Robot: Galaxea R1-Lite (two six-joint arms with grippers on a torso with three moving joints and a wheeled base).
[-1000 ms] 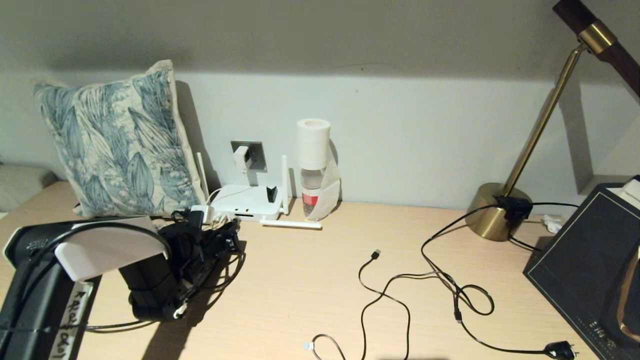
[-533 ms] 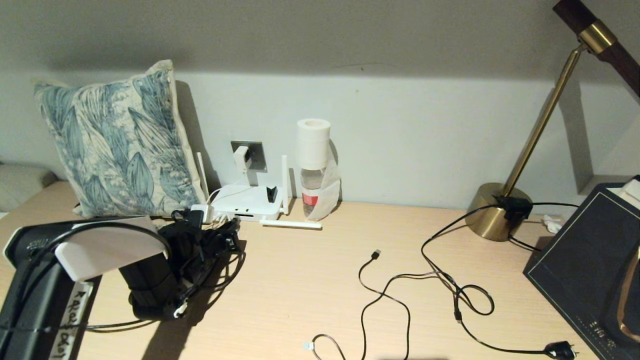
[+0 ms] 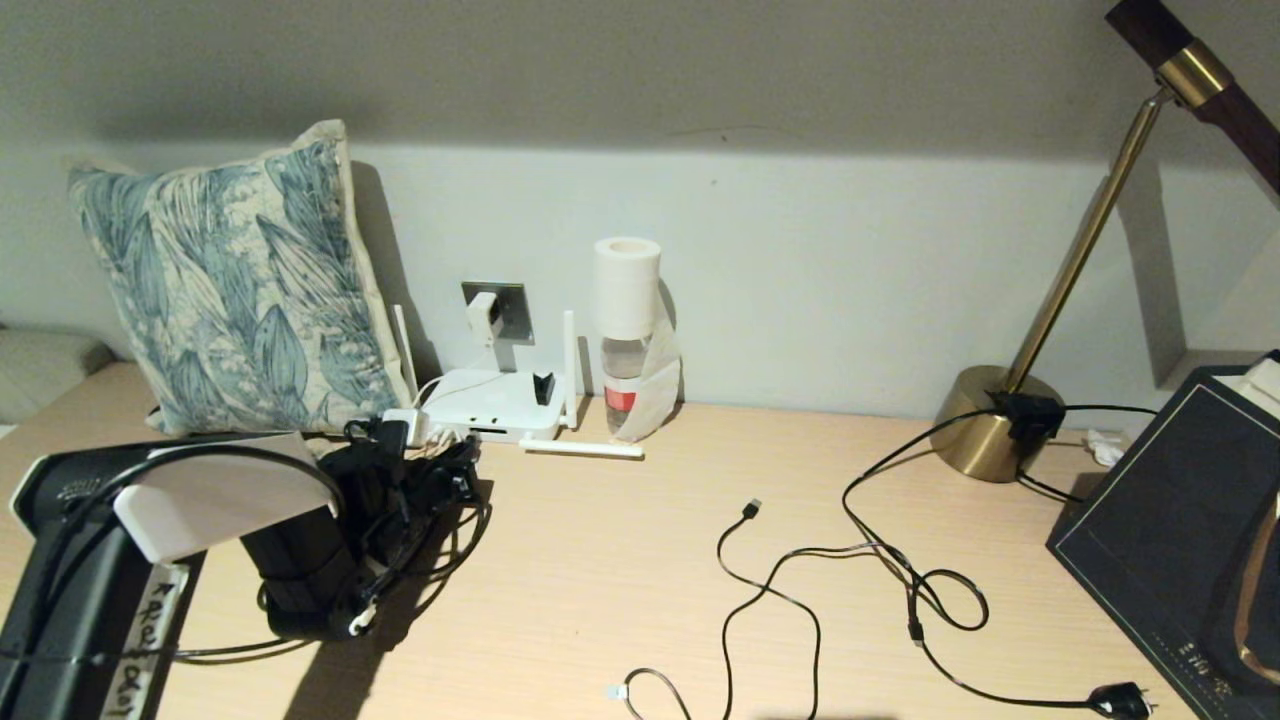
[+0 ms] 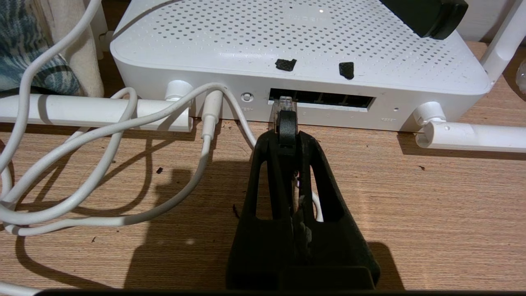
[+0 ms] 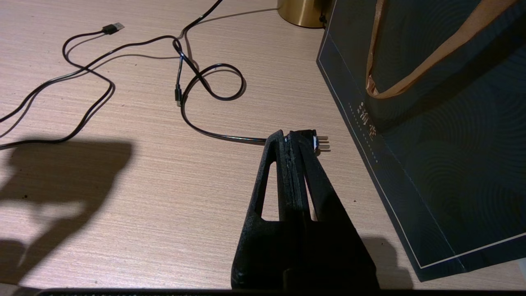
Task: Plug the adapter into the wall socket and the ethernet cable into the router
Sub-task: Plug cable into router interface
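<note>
Nothing has shifted this past second | our left fingers stay clamped on the thick black ethernet cable's clear clip at the flat white router's ports | we judge seating unfinished | right fingers closed, idle.

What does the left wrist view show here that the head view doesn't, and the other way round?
Only the left wrist view shows the left gripper shut on the ethernet cable, its clear connector at the leftmost of the router's dark ports. Only the head view shows the adapter in the wall socket, plus the lamp. Both show the router, its white cord and the wooden desk.
</note>
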